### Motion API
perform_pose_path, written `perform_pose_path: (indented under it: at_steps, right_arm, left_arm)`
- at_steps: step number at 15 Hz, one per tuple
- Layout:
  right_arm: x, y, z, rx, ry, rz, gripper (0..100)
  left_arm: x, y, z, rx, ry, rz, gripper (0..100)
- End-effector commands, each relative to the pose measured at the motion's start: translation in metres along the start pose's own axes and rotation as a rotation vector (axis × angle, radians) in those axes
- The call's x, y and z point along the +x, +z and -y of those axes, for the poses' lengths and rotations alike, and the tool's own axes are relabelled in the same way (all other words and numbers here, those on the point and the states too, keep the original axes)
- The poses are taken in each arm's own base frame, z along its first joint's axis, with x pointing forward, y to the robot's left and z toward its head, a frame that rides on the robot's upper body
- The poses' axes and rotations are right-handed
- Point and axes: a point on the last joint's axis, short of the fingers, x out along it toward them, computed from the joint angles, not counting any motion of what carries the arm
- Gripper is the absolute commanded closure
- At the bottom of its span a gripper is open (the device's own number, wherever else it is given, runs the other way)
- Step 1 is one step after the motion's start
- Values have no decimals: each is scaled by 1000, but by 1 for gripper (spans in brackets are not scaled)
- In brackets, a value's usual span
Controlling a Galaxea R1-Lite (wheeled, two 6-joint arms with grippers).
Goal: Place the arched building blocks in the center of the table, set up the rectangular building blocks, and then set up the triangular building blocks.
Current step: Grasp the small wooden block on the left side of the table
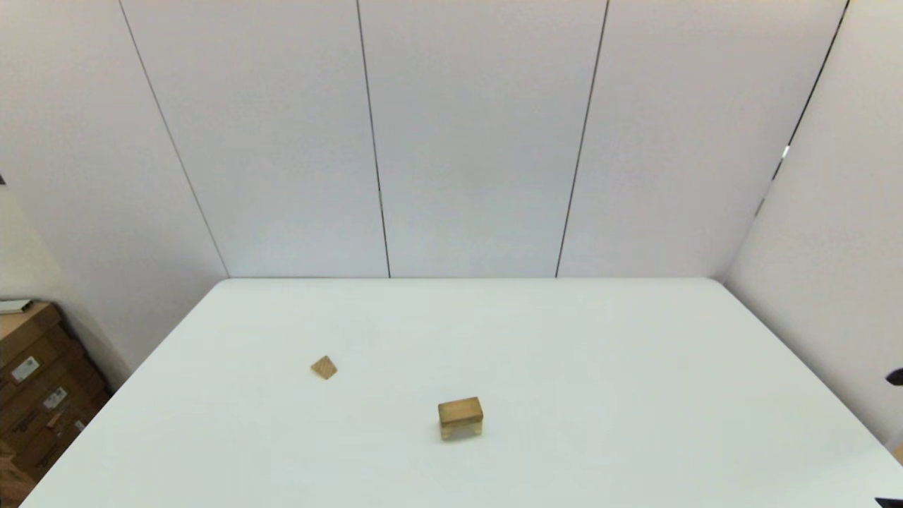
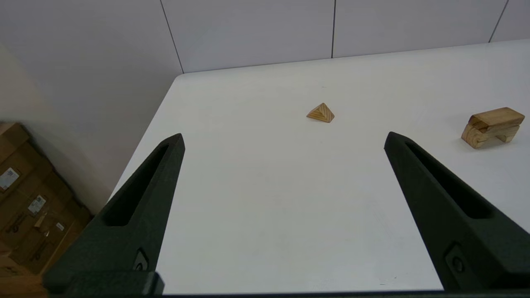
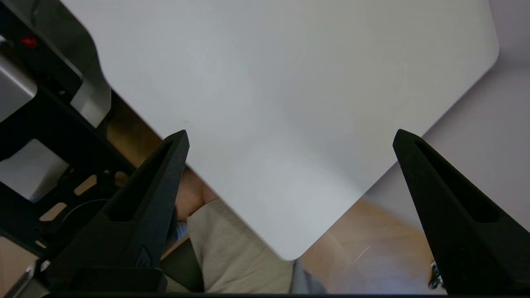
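Observation:
The arched building block [image 1: 462, 427] stands near the middle of the white table [image 1: 600, 339], toward the front. The flat rectangular building block [image 1: 460, 408] lies on top of it; the left wrist view shows the slab [image 2: 498, 116] resting on the notched block [image 2: 476, 136]. The small triangular building block [image 1: 324, 367] lies alone to the left [image 2: 321, 113]. My left gripper [image 2: 283, 138] is open and empty, hovering back from the wedge near the table's left front. My right gripper [image 3: 290, 136] is open and empty over the table's near right corner [image 3: 290, 248].
Cardboard boxes [image 1: 35, 381] are stacked on the floor left of the table [image 2: 29, 211]. Wall panels close the back and right sides. My own base [image 3: 37, 103] and some beige fabric [image 3: 223, 248] show below the near table edge.

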Motion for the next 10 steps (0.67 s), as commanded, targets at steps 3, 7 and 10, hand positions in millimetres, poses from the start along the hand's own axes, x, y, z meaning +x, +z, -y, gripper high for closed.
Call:
perform_pose_path:
  at_steps: [3,7,10]
  right_arm:
    - [-32,-44,-60,229,-187,86,0]
    - [-25,-56,-76,414,-311,167,0]
    - [-15,-62,-83,528,-399,276,0]
  left_arm:
    - [0,0,0,0,0,-1,0]
    - [0,0,0,1,0,-1,0]
    - [0,0,0,0,0,-1,0]
